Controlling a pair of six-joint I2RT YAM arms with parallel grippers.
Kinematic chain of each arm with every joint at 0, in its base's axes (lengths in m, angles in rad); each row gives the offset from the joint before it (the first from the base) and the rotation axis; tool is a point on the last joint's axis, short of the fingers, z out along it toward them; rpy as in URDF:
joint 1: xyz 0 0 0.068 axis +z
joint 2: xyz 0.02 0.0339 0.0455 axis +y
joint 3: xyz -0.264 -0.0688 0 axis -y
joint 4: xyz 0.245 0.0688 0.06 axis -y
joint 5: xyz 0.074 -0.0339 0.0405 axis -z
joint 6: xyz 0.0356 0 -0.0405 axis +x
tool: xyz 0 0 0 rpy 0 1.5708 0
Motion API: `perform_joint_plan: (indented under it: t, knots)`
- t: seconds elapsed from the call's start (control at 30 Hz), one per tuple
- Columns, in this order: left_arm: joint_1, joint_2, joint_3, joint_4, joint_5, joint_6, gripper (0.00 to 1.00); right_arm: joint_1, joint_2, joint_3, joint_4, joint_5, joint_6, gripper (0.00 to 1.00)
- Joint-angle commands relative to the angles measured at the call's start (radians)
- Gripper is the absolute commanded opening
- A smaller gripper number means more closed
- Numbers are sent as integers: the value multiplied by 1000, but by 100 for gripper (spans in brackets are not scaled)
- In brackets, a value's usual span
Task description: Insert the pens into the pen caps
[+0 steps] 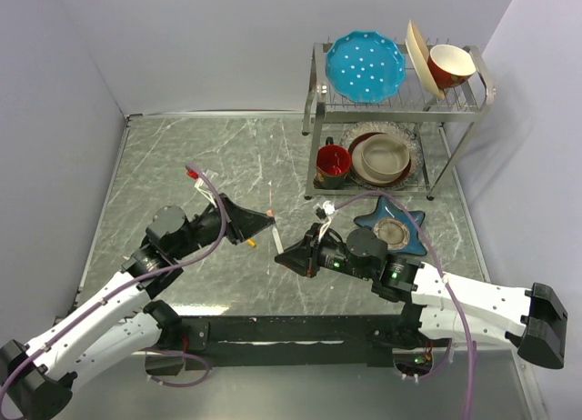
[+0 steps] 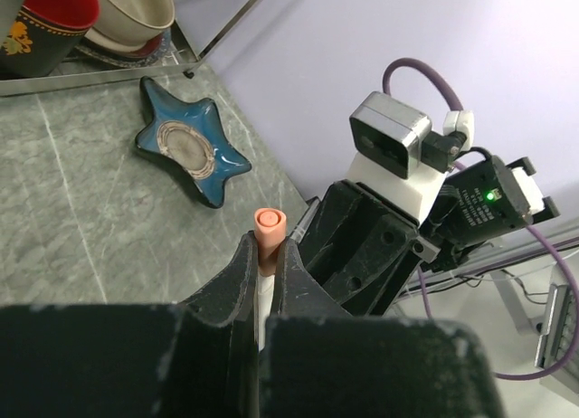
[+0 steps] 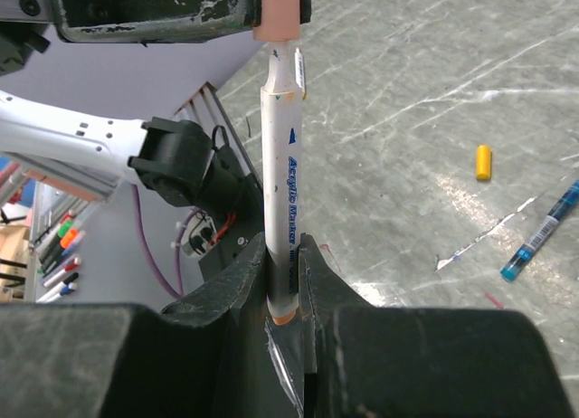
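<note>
We judge the task to be in the middle of its first pairing, with most of it left to do. The right claw [image 3: 282, 255] is clamped narrow around the tail of a white pen [image 3: 279, 165], which stands straight up the middle of the right wrist frame. At the top edge of that frame the pen's tip sits inside the salmon cap [image 3: 276, 11]. The left claw [image 1: 265, 223] pinches that cap between nearly closed fingers. A narrow neck of the pen shows just below the cap, so we think the cap is started but not pressed home.

The rest looks untouched. The yellow cap [image 3: 483, 162] lies alone on the surface [image 3: 434, 74], right of centre in the right wrist frame. The blue-teal pen [image 3: 543, 232] lies at the lower right, apart from that cap and bare at the tip as far as we can see. A thin pale streak beside it may be another pen or only a vein in the surface; we cannot tell. We find no third cap in any view.
</note>
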Motion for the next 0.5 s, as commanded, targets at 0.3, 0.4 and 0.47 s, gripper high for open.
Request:
perform_joint_plan:
  t: [0.3, 0.4, 0.47]
  knots:
    - [-23, -32, 23, -161, 57, 49, 1, -7, -26, 53, 113, 104, -18, 0]
    - [-23, -27, 19, -162, 42, 49, 1, -7, -23, 52, 123, 98, -13, 0]
    - [-23, -22, 11, -141, 46, 34, 1, -4, -17, 55, 133, 93, -9, 0]
